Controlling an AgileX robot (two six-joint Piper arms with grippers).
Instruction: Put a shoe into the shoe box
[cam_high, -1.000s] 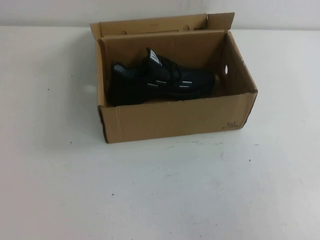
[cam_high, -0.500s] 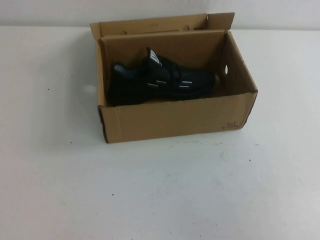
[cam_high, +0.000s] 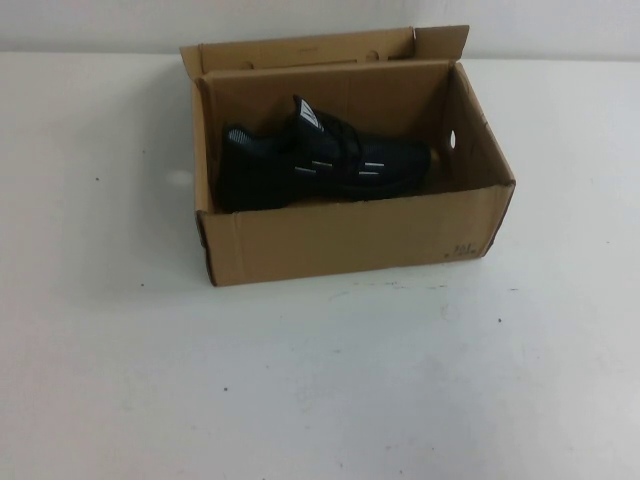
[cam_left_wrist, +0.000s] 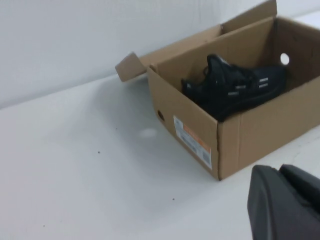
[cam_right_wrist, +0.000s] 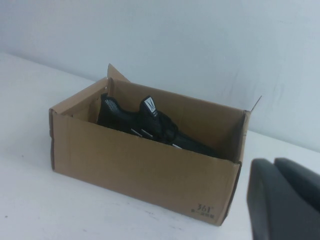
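- The shoe (cam_high: 318, 160) lies inside the shoe box (cam_high: 350, 240), upright on its sole, resting on the box floor toward the far wall.
- Its long axis runs along the box's length, left to right in the high view: heel toward the robot's left end of the box, toe toward the right end, near the small round hole (cam_high: 452, 139) in that end wall.
- The tongue stands up at mid-length; short silver-white dashes show along the near side.
- Nothing touches the shoe apart from the box.
- The shoe box is open at the top, its back flaps (cam_high: 300, 48) folded up and outward; small print sits on the near right corner (cam_high: 463, 249), and a label (cam_left_wrist: 192, 141) shows on the left end in the left wrist view.
- The box stands on a white table (cam_high: 300, 380), toward the far side.
- Left gripper (cam_left_wrist: 285, 202): only a dark part of its body shows at the edge of the left wrist view, off the box's near-left corner, well apart from it; it is fully shut, and it holds nothing visible.
- Right gripper (cam_right_wrist: 285, 197): likewise only a dark part shows in the right wrist view, off the box's near-right corner, clear of the box; it is fully shut.
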